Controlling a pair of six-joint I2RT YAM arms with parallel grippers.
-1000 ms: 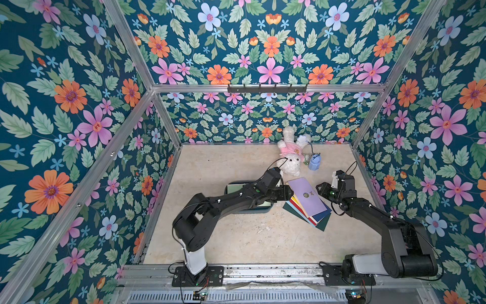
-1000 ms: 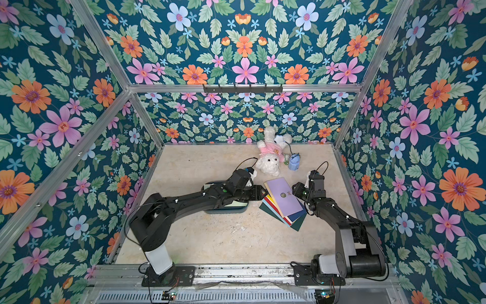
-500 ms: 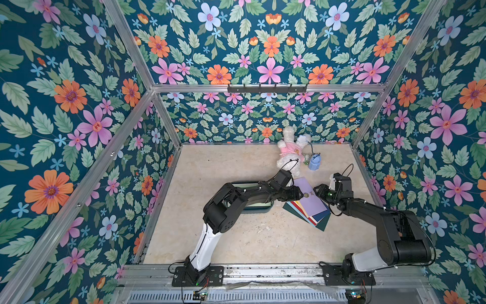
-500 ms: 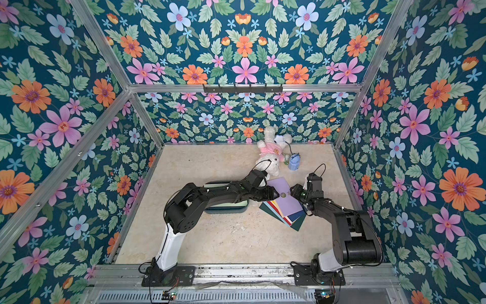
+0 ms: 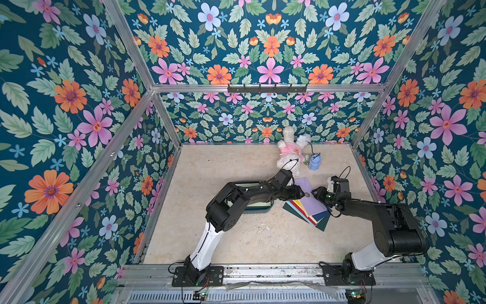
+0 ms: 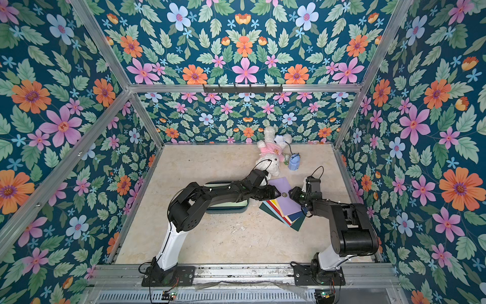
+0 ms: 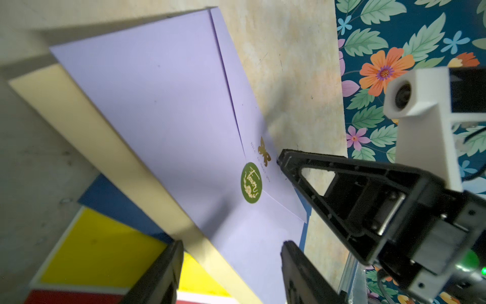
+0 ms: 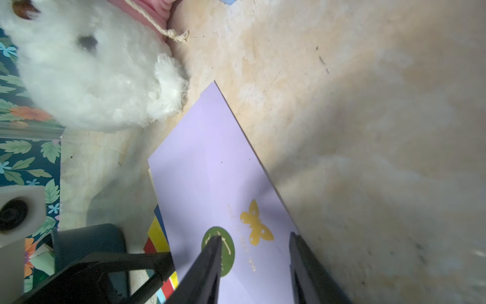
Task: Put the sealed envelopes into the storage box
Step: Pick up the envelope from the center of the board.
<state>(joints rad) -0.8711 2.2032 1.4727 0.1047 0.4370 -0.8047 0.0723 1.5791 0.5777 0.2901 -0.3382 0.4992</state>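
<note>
Left wrist view: found lilac envelope (image 7: 157,105) lying uppermost on the fanned pile of sealed envelopes (image 5: 310,212), green seal sticker (image 7: 251,183) facing up. Found left pincer (image 7: 232,244) released, fingers spread above the envelope's near end, grasping nothing. Found right pincer (image 8: 255,237) likewise released, one finger on or just over the sticker, the other at the envelope's long edge; cannot tell whether pressing down. In both top views, found the pile right of centre on the surface (image 5: 236,237), with storage box (image 6: 228,209) just beside it at 9 o'clock, mostly hidden under the left arm. Cannot tell the box's contents.

Judged step in hand: separating the lilac envelope from the pile. Recommend pinning the lower sheets with one pincer, sliding the top envelope until an edge overhangs, then clenching on that edge alone. Recommend keeping it flat and carrying it toward 9 o'clock, clear of plush rabbit (image 5: 288,158) at 11 o'clock.
</note>
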